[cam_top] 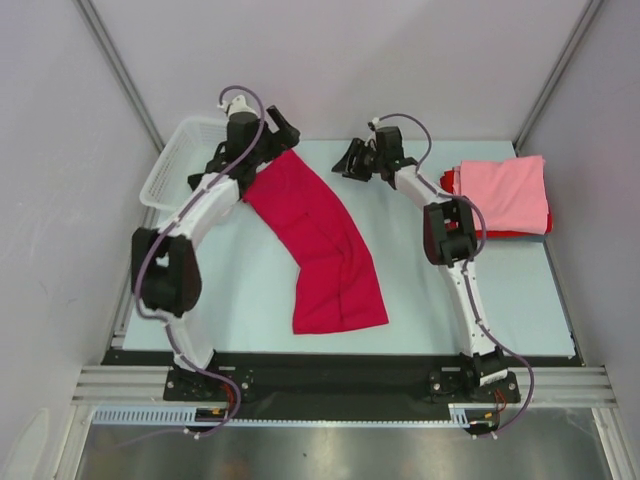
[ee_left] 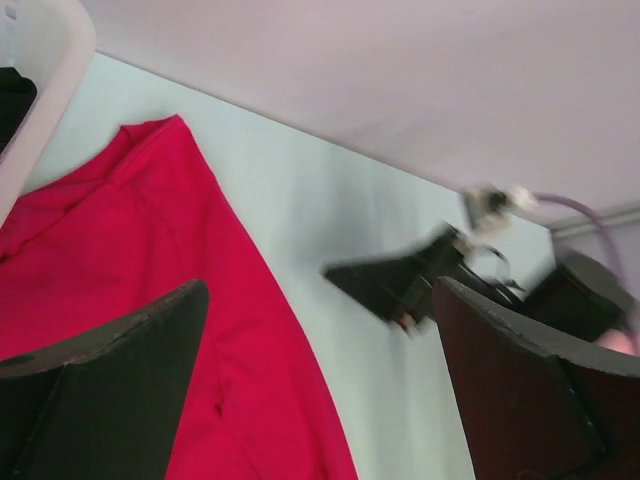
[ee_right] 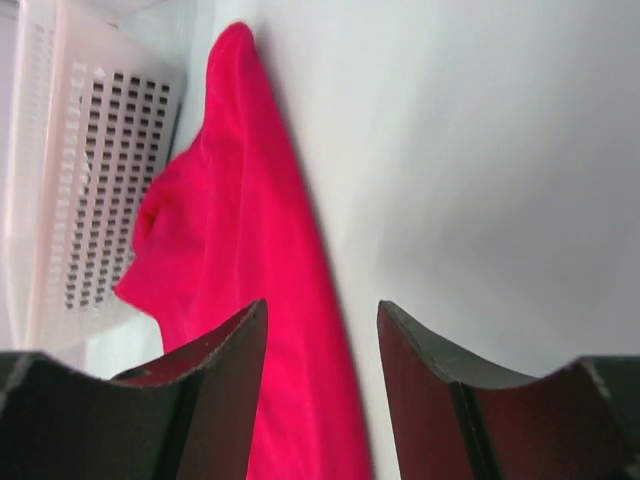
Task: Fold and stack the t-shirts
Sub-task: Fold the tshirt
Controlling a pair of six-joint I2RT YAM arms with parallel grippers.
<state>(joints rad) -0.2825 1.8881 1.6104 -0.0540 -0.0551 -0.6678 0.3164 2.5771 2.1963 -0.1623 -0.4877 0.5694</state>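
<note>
- White plastic basket (cam_top: 160, 180) sits in the upper left of the top view. Something black (ee_left: 10, 100) shows inside it in the left wrist view, possibly another shirt, but too little is visible to tell.
- Left gripper (ee_left: 320, 300): jaws spread wide with nothing between them. It hovers over the upper end of the crimson t-shirt (cam_top: 320, 240), just beside the basket.
- The crimson t-shirt lies flat on the table (cam_top: 240, 300) as a long curved band. It runs from the basket corner at upper left down to lower centre, and its lower end is squared off. It looks already narrowed lengthwise, though the layer count is not readable.
- Right gripper (ee_right: 322, 310): jaws partly apart and empty. It is above bare table at upper centre, to the right of the shirt's upper end and not touching it.
- The stack of folded shirts is at the right edge, with a light pink t-shirt (cam_top: 505, 190) on top of a folded red t-shirt (cam_top: 452, 182).
- Step, my read: mid-fold on the crimson shirt, between grasps, with neither arm holding cloth.
- Next move, my read:
  - Straighten the band.
  - Pinch both corners of one end, one gripper per corner.
  - Carry that end over the other to make a square matching the stack.
  - Move it right onto the pink shirt.
- Risk: the curve in the band will skew the fold if it isn't squared first.
</note>
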